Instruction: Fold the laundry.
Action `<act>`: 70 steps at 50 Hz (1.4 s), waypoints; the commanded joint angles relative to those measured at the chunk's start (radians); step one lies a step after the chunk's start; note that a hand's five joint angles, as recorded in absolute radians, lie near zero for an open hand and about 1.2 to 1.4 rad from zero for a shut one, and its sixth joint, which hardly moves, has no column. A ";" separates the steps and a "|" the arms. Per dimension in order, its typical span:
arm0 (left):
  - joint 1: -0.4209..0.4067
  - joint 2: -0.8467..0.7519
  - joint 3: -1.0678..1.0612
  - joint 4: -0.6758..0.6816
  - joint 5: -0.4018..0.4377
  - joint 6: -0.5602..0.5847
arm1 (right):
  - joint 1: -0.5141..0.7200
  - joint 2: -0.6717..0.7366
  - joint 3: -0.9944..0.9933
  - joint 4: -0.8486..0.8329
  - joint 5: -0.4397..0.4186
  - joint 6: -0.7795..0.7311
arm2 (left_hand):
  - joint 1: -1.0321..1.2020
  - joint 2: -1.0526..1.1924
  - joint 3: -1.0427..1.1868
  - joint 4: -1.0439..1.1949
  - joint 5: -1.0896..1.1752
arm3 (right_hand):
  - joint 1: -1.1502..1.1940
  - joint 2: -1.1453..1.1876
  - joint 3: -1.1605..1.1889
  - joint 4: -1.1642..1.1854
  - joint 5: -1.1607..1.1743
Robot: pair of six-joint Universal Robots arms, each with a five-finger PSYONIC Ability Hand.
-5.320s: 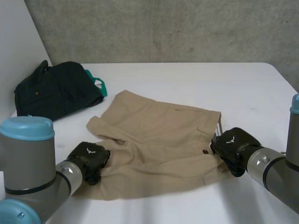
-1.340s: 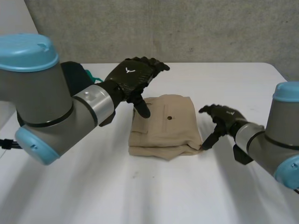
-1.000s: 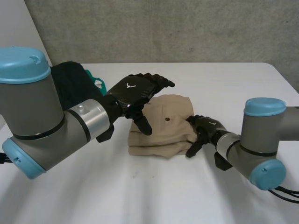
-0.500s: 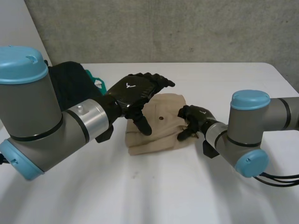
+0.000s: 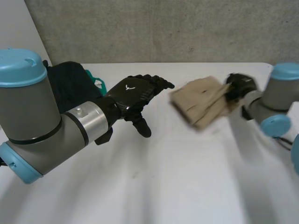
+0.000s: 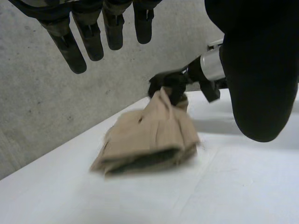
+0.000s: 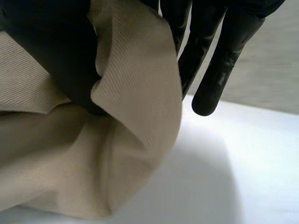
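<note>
One bundle, two hands. The tan shorts (image 5: 202, 100), folded, now lie well apart from the dark clothes pile (image 5: 65, 86), on the far side of the left hand (image 5: 133, 93) from it. Half a second ago they lay just beside that hand, nearer the pile.

The right hand (image 5: 239, 86) has carried them off and grips one edge of the bundle. In its own wrist view its thumb presses a fold of the tan cloth (image 7: 121, 149) against the fingers (image 7: 219, 65).

In the left wrist view the shorts (image 6: 149, 140) hang tilted from the right hand (image 6: 169, 86), with the layers gaping at the low edge (whether that edge touches the white table (image 5: 187, 186), cannot tell).

The left hand is now nearly still between pile and shorts, raised off the table. Its fingers (image 6: 88, 37) are straight and spread and hold nothing. Pile unchanged.
</note>
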 commanded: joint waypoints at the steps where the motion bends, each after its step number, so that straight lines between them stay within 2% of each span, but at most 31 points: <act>1: -0.003 0.007 0.003 0.000 -0.002 0.002 | -0.222 0.216 -0.463 0.187 0.070 -0.061 | 0.000 -0.021 -0.032 -0.028 -0.043 | 0.476 0.237 0.269 0.208 0.316; 5: -0.004 0.008 0.001 0.000 -0.002 0.002 | -0.278 0.287 -0.585 0.219 0.079 -0.125 | 0.000 -0.021 -0.032 -0.028 -0.043 | 0.476 0.237 0.269 0.208 0.316; 22: -0.009 0.008 0.000 -0.002 -0.008 0.002 | -0.425 0.320 -0.585 0.172 0.016 -0.294 | 0.000 -0.021 -0.032 -0.028 -0.043 | 0.476 0.237 0.269 0.208 0.316; 23: -0.009 0.008 0.000 -0.002 -0.008 0.002 | -0.428 0.325 -0.585 0.168 0.015 -0.309 | 0.000 -0.021 -0.032 -0.028 -0.043 | 0.442 0.203 0.235 0.175 0.282; 24: -0.009 0.007 0.000 -0.002 -0.008 0.002 | -0.431 0.328 -0.585 0.168 0.015 -0.323 | 0.000 -0.021 -0.032 -0.028 -0.043 | 0.064 -0.175 -0.143 -0.204 -0.096; 25: -0.009 0.007 0.000 -0.002 -0.008 0.002 | -0.433 0.331 -0.585 0.168 0.018 -0.338 | 0.000 -0.021 -0.032 -0.028 -0.043 | -0.428 -0.667 -0.636 -0.696 -0.588; 26: -0.009 0.008 0.000 -0.002 -0.008 0.000 | -0.431 0.334 -0.582 0.168 0.025 -0.366 | 0.000 -0.021 -0.032 -0.028 -0.043 | -0.746 -0.985 -0.953 -1.013 -0.906; 32: -0.011 0.008 0.000 -0.003 -0.008 0.000 | -0.431 0.328 -0.576 0.173 0.073 -0.476 | 0.000 -0.021 -0.032 -0.028 -0.043 | -0.746 -0.985 -0.953 -1.013 -0.906; 36: -0.009 0.011 -0.002 -0.005 -0.010 0.000 | -0.426 0.293 -0.576 0.175 0.169 -0.611 | 0.000 -0.021 -0.032 -0.028 -0.043 | -0.746 -0.985 -0.953 -1.013 -0.906; 38: -0.008 0.019 -0.004 -0.005 -0.011 0.000 | -0.426 0.250 -0.570 0.171 0.244 -0.714 | 0.000 -0.021 -0.032 -0.028 -0.043 | -0.746 -0.985 -0.953 -1.013 -0.906; 42: 0.003 0.042 -0.014 0.000 -0.013 0.000 | -0.393 0.166 -0.528 0.179 0.332 -0.820 | 0.000 -0.021 -0.032 -0.028 -0.043 | -0.746 -0.985 -0.953 -1.013 -0.906; 45: 0.020 0.056 -0.016 0.007 -0.014 0.000 | -0.354 0.088 -0.475 0.182 0.335 -0.813 | 0.000 -0.021 -0.032 -0.028 -0.043 | -0.746 -0.985 -0.953 -1.013 -0.906; 49: 0.098 0.086 -0.007 0.039 -0.049 0.000 | -0.276 -0.057 -0.347 0.176 0.295 -0.779 | 0.000 -0.021 -0.032 -0.028 -0.043 | -0.746 -0.985 -0.953 -1.013 -0.906; 53: 0.189 0.111 0.015 0.110 -0.111 0.003 | -0.149 -0.202 -0.191 0.164 0.196 -0.734 | 0.000 -0.021 -0.032 -0.028 -0.043 | -0.746 -0.985 -0.953 -1.013 -0.906; 56: 0.224 0.108 0.027 0.155 -0.120 0.014 | -0.077 -0.262 -0.116 0.156 0.144 -0.716 | 0.000 -0.021 -0.032 -0.028 -0.043 | -0.746 -0.985 -0.953 -1.013 -0.906; 59: 0.294 0.087 0.045 0.188 -0.119 0.040 | 0.006 -0.324 -0.005 0.155 0.090 -0.687 | 0.000 -0.021 -0.032 -0.028 -0.043 | -0.746 -0.985 -0.953 -1.013 -0.906; 61: 0.392 0.009 0.081 0.193 -0.109 0.092 | 0.084 -0.370 0.122 0.148 0.041 -0.655 | 0.000 -0.021 -0.032 -0.028 -0.043 | -0.746 -0.985 -0.953 -1.013 -0.906; 66: 0.500 -0.120 0.148 0.193 -0.108 0.196 | 0.170 -0.436 0.326 0.122 -0.044 -0.638 | 0.000 -0.021 -0.032 -0.028 -0.043 | -0.746 -0.985 -0.953 -1.013 -0.906; 70: 0.560 -0.258 0.232 0.191 -0.108 0.301 | 0.218 -0.495 0.486 0.081 -0.070 -0.641 | 0.000 -0.021 -0.032 -0.028 -0.043 | -0.746 -0.985 -0.953 -1.013 -0.906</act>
